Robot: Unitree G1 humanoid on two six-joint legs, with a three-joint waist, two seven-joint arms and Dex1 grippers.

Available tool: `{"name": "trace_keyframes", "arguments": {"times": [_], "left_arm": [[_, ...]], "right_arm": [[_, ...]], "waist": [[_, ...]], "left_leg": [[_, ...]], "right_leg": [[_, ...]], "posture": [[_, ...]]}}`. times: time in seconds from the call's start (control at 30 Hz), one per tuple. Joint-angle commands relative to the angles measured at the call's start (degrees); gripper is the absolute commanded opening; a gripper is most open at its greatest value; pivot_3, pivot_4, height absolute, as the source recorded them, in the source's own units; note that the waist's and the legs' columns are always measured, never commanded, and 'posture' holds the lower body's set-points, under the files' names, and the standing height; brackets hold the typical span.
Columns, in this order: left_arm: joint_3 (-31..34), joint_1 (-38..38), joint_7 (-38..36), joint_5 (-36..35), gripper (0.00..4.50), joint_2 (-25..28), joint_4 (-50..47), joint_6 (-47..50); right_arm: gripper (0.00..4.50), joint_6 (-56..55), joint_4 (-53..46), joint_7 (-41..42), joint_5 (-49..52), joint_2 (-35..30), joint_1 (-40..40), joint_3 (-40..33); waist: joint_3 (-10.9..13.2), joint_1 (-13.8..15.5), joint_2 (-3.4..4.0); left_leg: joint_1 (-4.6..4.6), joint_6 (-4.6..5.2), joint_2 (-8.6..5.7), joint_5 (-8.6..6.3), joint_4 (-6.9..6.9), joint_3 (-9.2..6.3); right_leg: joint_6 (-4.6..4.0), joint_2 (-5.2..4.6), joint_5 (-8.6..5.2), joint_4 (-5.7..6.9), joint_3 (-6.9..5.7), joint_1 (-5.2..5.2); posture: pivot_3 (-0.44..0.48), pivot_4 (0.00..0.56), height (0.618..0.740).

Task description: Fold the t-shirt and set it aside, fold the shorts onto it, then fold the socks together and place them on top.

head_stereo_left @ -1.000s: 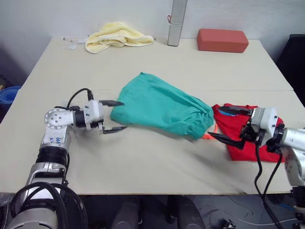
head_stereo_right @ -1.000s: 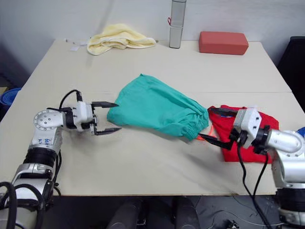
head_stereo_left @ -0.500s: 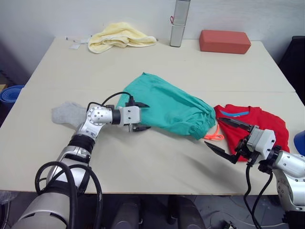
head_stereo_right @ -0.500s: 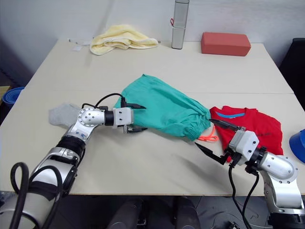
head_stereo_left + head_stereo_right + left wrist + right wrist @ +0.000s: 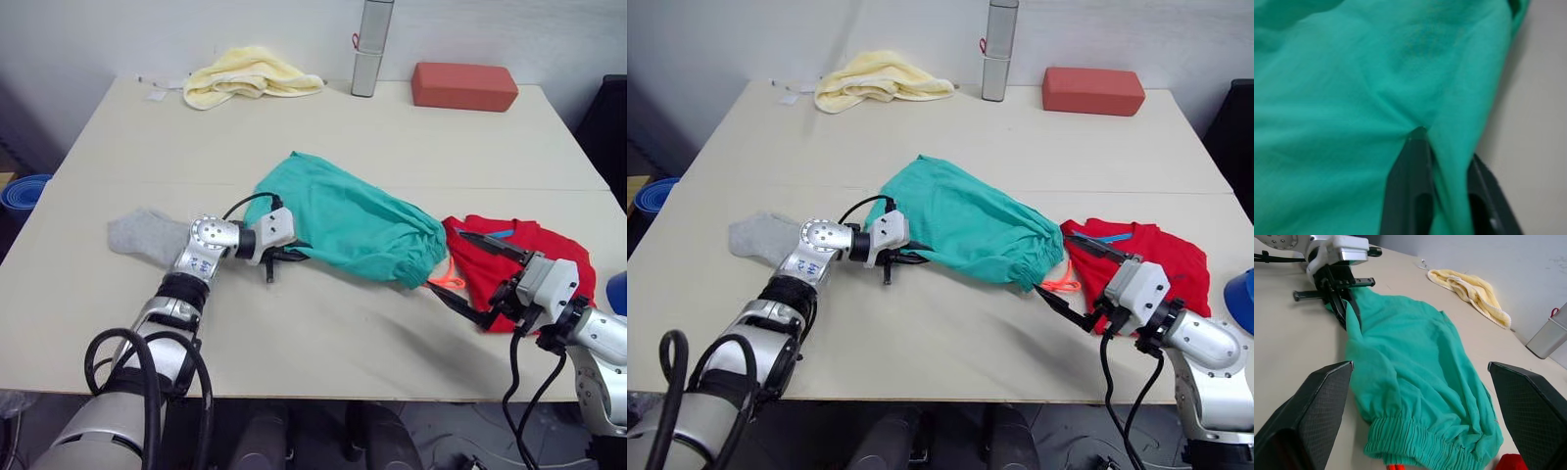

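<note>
The red t-shirt [image 5: 1136, 257] was seen lying folded into a compact shape near the right front edge of the table [image 5: 950, 127], so the first step was judged complete. The teal-green shorts [image 5: 965, 223] were spread at the middle of the table, their elastic waistband turned toward the t-shirt and the orange drawstring [image 5: 1058, 285] trailing out between the two garments. The shorts were not yet folded, and they rested beside the t-shirt rather than on it.

The left gripper [image 5: 890, 258] was found at the leg end of the shorts, its fingers closed to a narrow gap with a pinch of teal fabric caught between them, as was shown plainly in the left wrist view. The right gripper [image 5: 1085, 279] was held just beside the waistband, over the near edge of the t-shirt, with its fingers spread wide and nothing between them.

A light grey sock [image 5: 761, 236] was seen flat on the table, well to the left of the shorts and partly hidden behind the left arm; whether one sock or both lay there could not be told.

The folding of the shorts was judged to be just under way. Their folding and placing on the t-shirt were left to be done, and the socks were untouched. A pale yellow towel [image 5: 884, 76], a grey cylinder [image 5: 995, 49] and a red block [image 5: 1092, 90] were ranged along the far edge.
</note>
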Motion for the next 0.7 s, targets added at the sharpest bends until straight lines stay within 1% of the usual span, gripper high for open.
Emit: {"name": "trace_keyframes", "arguments": {"times": [0.03, 0.1, 0.2, 0.27, 0.33, 0.37, 0.43, 0.53, 0.57, 0.63, 0.67, 0.7], "left_arm": [[-1.7, 9.0, -2.3, -3.0, 0.02, 3.6, -21.0, 15.8], [-0.8, 14.8, 0.4, -5.6, 0.02, 5.5, -35.6, 27.3], [0.5, 22.7, 5.2, -8.9, 0.02, 6.9, -52.8, 41.1], [1.1, 26.8, 8.0, -10.4, 0.02, 7.7, -60.6, 47.3], [1.8, 29.5, 10.3, -12.1, 0.02, 8.1, -65.7, 51.5], [2.7, 31.1, 12.3, -13.0, 0.02, 7.5, -68.1, 53.8], [3.6, 33.9, 15.5, -14.2, 0.02, 6.7, -71.4, 55.9], [4.9, 37.7, 18.7, -15.6, 0.02, 5.4, -73.0, 54.6], [6.1, 38.7, 19.5, -16.4, 0.21, 4.7, -72.8, 53.2], [8.0, 40.2, 18.7, -17.7, 0.61, 5.3, -71.8, 49.6], [9.1, 40.4, 17.9, -18.7, 0.87, 5.8, -71.3, 48.0], [10.4, 40.3, 16.2, -20.7, 1.22, 6.2, -70.9, 46.6]], "right_arm": [[4.50, 0.6, -3.0, 1.1, 2.3, -1.6, 1.9, -2.3], [4.50, 1.2, -3.9, 2.3, 3.1, -2.4, 3.6, -2.7], [4.50, 2.3, -4.5, 3.9, 4.1, -3.6, 6.1, -3.3], [4.50, 3.2, -4.7, 4.9, 4.5, -4.3, 7.5, -3.6], [4.50, 3.7, -4.9, 5.6, 4.7, -4.7, 8.5, -3.7], [4.50, 3.8, -5.0, 5.9, 4.6, -4.9, 9.0, -3.9], [4.50, 3.9, -5.0, 6.1, 4.6, -4.9, 9.8, -4.1], [4.50, 4.4, -4.6, 5.8, 4.0, -4.9, 10.2, -4.2], [4.50, 5.7, -4.5, 5.2, 4.2, -4.9, 10.5, -4.4], [4.50, 10.7, -4.9, 3.4, 7.4, -4.8, 11.3, -5.9], [4.50, 14.5, -5.5, 2.2, 10.0, -4.9, 12.0, -6.9], [4.50, 16.2, -6.0, 1.6, 11.0, -4.9, 12.3, -7.5]], "waist": [[0.0, -0.4, 0.01], [0.0, -0.4, 0.05], [0.0, -0.5, 0.07], [0.0, -0.3, 0.06], [0.0, -0.2, 0.07], [0.0, -0.2, 0.07], [0.0, -0.2, 0.09], [-0.1, -0.2, 0.13], [-0.1, -0.2, 0.13], [-0.1, -0.2, 0.13], [-0.1, -0.1, 0.13], [-0.1, 0.0, 0.14]], "left_leg": [[0.01, -0.02, 0.02, -0.01, 0.00, -0.04], [0.00, -0.04, 0.05, -0.02, 0.01, -0.13], [0.02, -0.07, 0.08, -0.04, 0.01, -0.14], [0.03, -0.07, 0.08, -0.04, 0.01, -0.14], [0.06, -0.07, 0.08, -0.06, 0.01, -0.20], [0.07, -0.09, 0.08, -0.08, 0.01, -0.24], [0.08, -0.10, 0.08, -0.11, 0.01, -0.26], [0.12, -0.14, 0.08, -0.16, 0.00, -0.25], [0.12, -0.15, 0.08, -0.16, -0.01, -0.25], [0.14, -0.16, 0.09, -0.17, -0.01, -0.24], [0.14, -0.17, 0.10, -0.17, -0.01, -0.25], [0.13, -0.18, 0.10, -0.18, -0.02, -0.26]], "right_leg": [[0.00, -0.01, 0.00, -0.01, 0.10, 0.02], [-0.01, 0.00, -0.01, -0.02, 0.32, 0.05], [-0.03, 0.00, -0.02, -0.02, 0.45, 0.06], [-0.03, -0.02, -0.02, -0.04, 0.51, 0.07], [-0.03, -0.06, -0.02, -0.10, 0.54, 0.11], [-0.05, -0.06, -0.03, -0.25, 0.55, 0.12], [-0.06, -0.07, -0.03, -0.30, 0.57, 0.12], [-0.09, -0.07, -0.05, -0.29, 0.58, 0.12], [-0.11, -0.07, -0.06, -0.29, 0.58, 0.12], [-0.15, -0.07, -0.08, -0.27, 0.58, 0.11], [-0.18, -0.07, -0.10, -0.27, 0.57, 0.10], [-0.20, -0.08, -0.11, -0.27, 0.57, 0.10]], "posture": [[0.000, 0.150, 0.740], [0.000, 0.150, 0.740], [0.000, 0.150, 0.740], [0.000, 0.150, 0.740], [0.000, 0.150, 0.740], [0.000, 0.150, 0.740], [0.000, 0.150, 0.740], [0.000, 0.150, 0.740], [0.000, 0.150, 0.740], [0.000, 0.150, 0.740], [0.000, 0.150, 0.740], [0.000, 0.150, 0.740]]}}
